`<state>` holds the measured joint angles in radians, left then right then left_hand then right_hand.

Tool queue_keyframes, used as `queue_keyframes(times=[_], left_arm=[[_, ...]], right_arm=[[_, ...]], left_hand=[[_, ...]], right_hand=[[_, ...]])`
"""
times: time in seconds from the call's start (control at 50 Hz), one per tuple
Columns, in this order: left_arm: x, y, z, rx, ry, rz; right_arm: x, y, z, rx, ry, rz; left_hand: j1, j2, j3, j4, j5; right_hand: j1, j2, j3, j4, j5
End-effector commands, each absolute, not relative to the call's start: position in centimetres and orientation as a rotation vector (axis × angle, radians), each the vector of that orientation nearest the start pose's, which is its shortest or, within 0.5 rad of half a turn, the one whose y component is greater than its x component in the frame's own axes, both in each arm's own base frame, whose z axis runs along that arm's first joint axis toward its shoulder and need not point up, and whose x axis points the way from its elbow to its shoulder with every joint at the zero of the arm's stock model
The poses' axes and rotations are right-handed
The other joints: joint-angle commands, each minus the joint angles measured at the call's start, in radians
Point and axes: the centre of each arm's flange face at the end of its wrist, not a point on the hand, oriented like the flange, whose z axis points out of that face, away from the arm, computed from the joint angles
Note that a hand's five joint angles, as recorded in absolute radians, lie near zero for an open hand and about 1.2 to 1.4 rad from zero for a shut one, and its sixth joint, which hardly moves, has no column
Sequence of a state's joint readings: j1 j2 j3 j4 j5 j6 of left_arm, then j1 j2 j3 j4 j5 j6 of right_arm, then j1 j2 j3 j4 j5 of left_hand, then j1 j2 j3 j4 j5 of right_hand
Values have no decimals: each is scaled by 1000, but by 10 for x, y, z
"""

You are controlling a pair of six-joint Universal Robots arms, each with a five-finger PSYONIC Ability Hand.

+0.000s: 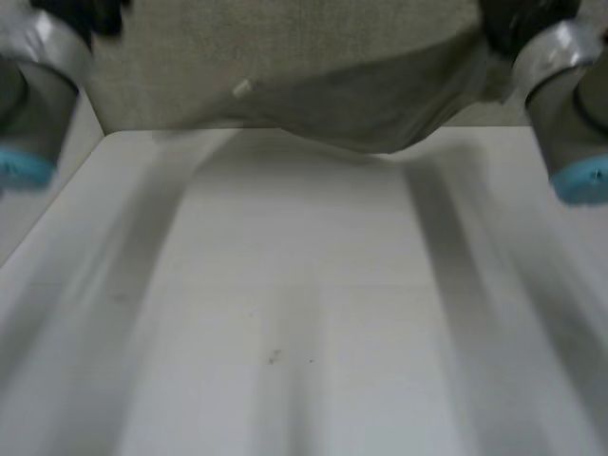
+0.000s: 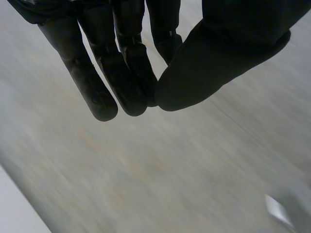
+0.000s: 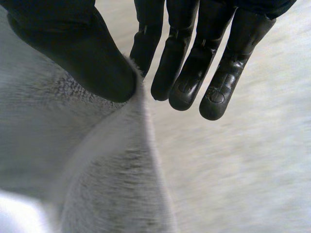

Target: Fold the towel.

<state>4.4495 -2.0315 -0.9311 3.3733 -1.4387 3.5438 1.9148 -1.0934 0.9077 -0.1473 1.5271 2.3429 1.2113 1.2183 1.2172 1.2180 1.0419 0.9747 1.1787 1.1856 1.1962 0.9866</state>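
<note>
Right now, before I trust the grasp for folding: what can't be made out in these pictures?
Left hand: whether it grips the towel; left wrist view, the hand itself covers the contact.
Towel's top edge: head view, cut off by the frame.
White tag: head view, too small to read.

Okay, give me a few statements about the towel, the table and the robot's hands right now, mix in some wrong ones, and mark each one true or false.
1. The right robot hand pinches a raised ridge of the towel between its thumb and fingers. True.
2. The towel is bright red. False: it is pale grey-beige.
3. A small white tag shows on the towel. True.
4. The towel sits at the near end of the table, close to the head camera. False: it is at the far end, stretched between the two arms.
</note>
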Motion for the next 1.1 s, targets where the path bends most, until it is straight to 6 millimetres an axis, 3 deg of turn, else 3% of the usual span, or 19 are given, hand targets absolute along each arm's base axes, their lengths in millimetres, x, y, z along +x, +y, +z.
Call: queue_keyframes(times=[0.02, 0.04, 0.08, 0.16, 0.18, 0.2, 0.22, 0.24, 0.26, 0.3, 0.34, 0.48, 0.52, 0.64, 0.84, 0.96, 1.02, 1.08, 1.1], left_arm=[[-248, -361, 232, 944, 1993, -2280], [-248, -361, 232, 944, 1993, -2279], [-247, -351, 198, 1000, 2068, -2225], [-245, -342, 180, 1019, 2116, -2200], [-244, -339, 175, 1027, 2134, -2189], [-244, -339, 175, 1027, 2134, -2189], [-245, -335, 172, 1035, 2150, -2182], [-247, -333, 171, 1049, 2158, -2183], [-247, -333, 171, 1049, 2158, -2183], [-254, -328, 175, 1062, 2156, -2209], [-260, -324, 179, 1069, 2156, -2239], [-284, -310, 190, 1022, 2275, -2372], [-295, -305, 193, 973, 2365, -2431], [-314, -297, 194, 944, 2474, -2497], [-348, -287, 165, 1004, 2603, -2455], [-355, -283, 150, 1013, 2670, -2409], [-358, -282, 143, 1004, 2704, -2396], [-360, -287, 137, 983, 2708, -2393], [-361, -291, 134, 961, 2708, -2392]], right_arm=[[269, -349, 243, -1456, 2075, -2227], [266, -344, 230, -1476, 2127, -2154], [265, -337, 220, -1493, 2156, -2094], [264, -324, 216, -1507, 2167, -2043], [264, -320, 226, -1499, 2150, -2073], [265, -314, 242, -1477, 2110, -2126], [265, -314, 243, -1477, 2110, -2126], [268, -308, 259, -1451, 2061, -2182], [268, -308, 260, -1451, 2061, -2182], [273, -298, 293, -1376, 1968, -2282], [275, -295, 304, -1348, 1939, -2306], [282, -265, 350, -1338, 1824, -2366], [288, -246, 370, -1342, 1750, -2388], [289, -222, 397, -1327, 1655, -2438], [285, -175, 441, -1275, 1537, -2527], [276, -165, 460, -1235, 1500, -2617], [274, -163, 464, -1221, 1490, -2632], [269, -156, 472, -1195, 1469, -2659], [266, -152, 476, -1181, 1455, -2675]], left_hand=[[185, 178, 179, 178, 180], [185, 178, 179, 178, 180], [185, 178, 179, 178, 180], [185, 178, 179, 178, 180], [-155, -162, -161, -161, -160], [-158, -165, -164, -165, -163], [-641, -648, -647, -647, -646], [-814, -821, -820, -821, -819], [-816, -823, -822, -822, -821], [-909, -916, -915, -916, -914], [-965, -972, -971, -972, -970], [-966, -972, -971, -972, -971], [-963, -970, -968, -969, -968], [-957, -964, -963, -963, -962], [-942, -949, -948, -949, -947], [-913, -920, -919, -919, -918], [-848, -855, -854, -855, -853], [-643, -650, -649, -649, -648], [-436, -443, -442, -443, -441]], right_hand=[[422, 218, 211, 200, 235], [422, 218, 211, 200, 235], [422, 218, 211, 200, 235], [422, 218, 211, 200, 235], [422, 218, 211, 200, 235], [422, 218, 211, 200, 235], [422, 218, 211, 200, 235], [422, 218, 211, 200, 235], [422, 218, 211, 200, 235], [422, 218, 211, 200, 235], [422, 218, 211, 200, 235], [422, 218, 211, 200, 235], [422, 218, 211, 200, 235], [422, 218, 211, 200, 235], [422, 218, 211, 200, 235], [422, 218, 211, 200, 235], [422, 218, 211, 200, 235], [422, 218, 211, 200, 235], [422, 218, 211, 200, 235]])
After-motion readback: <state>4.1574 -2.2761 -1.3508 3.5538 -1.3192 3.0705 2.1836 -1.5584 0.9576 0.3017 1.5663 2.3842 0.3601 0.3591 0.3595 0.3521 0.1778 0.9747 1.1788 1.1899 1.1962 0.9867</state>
